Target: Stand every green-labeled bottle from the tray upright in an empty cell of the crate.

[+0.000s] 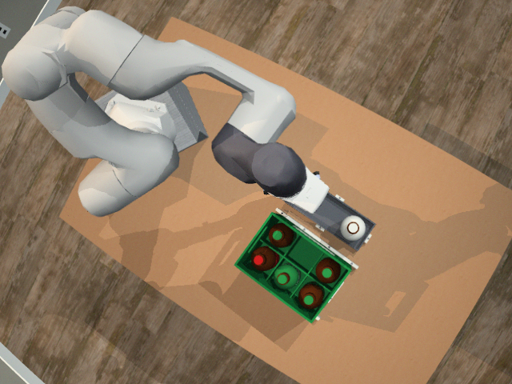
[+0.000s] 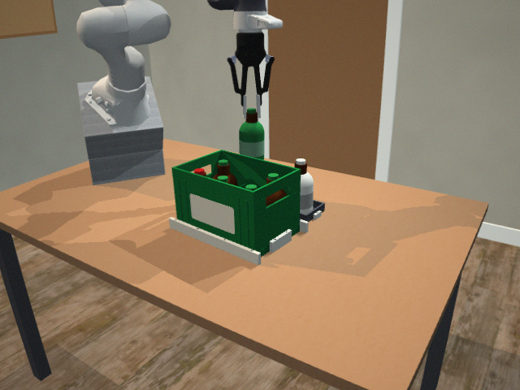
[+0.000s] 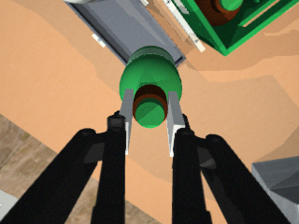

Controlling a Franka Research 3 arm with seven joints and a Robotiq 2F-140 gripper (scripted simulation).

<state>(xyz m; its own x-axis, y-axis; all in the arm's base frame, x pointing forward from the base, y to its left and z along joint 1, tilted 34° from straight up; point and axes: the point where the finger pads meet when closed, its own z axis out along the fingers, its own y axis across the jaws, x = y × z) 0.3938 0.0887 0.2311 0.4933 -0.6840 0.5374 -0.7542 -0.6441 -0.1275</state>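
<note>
Hanging upright by its neck, the green bottle (image 2: pixel 252 136) (image 3: pixel 150 75) is at the end of the tray (image 1: pixel 338 210) (image 2: pixel 320 207) (image 3: pixel 128 28) nearer the robot's base, apparently lifted. The gripper (image 2: pixel 252 110) (image 3: pixel 149 103) is narrow, its 2 fingers shut on that neck directly above the bottle's body, so the bottle's long axis runs straight down from it.

From there the 1 empty cell (image 1: pixel 306 251) lies diagonally across the table (image 1: pixel 413 289) (image 2: pixel 293 314) (image 3: pixel 47 84), toward both the long edge on the crate's side and the short edge opposite the base. It is the middle cell of the 3 on the tray's side of the crate (image 1: pixel 254 238) (image 2: pixel 277 222) (image 3: pixel 262 28); the other 5 cells hold bottles. The move would need to clear the crate's rim before going down.

Farther along the tray, a white bottle (image 1: pixel 352 236) (image 2: pixel 305 188) stands upright.

Hidden behind the crate in the exterior view is the held bottle's base, so its clearance cannot be told; from above, the wrist covers that bottle. The table's lowest corner is cut off there.
</note>
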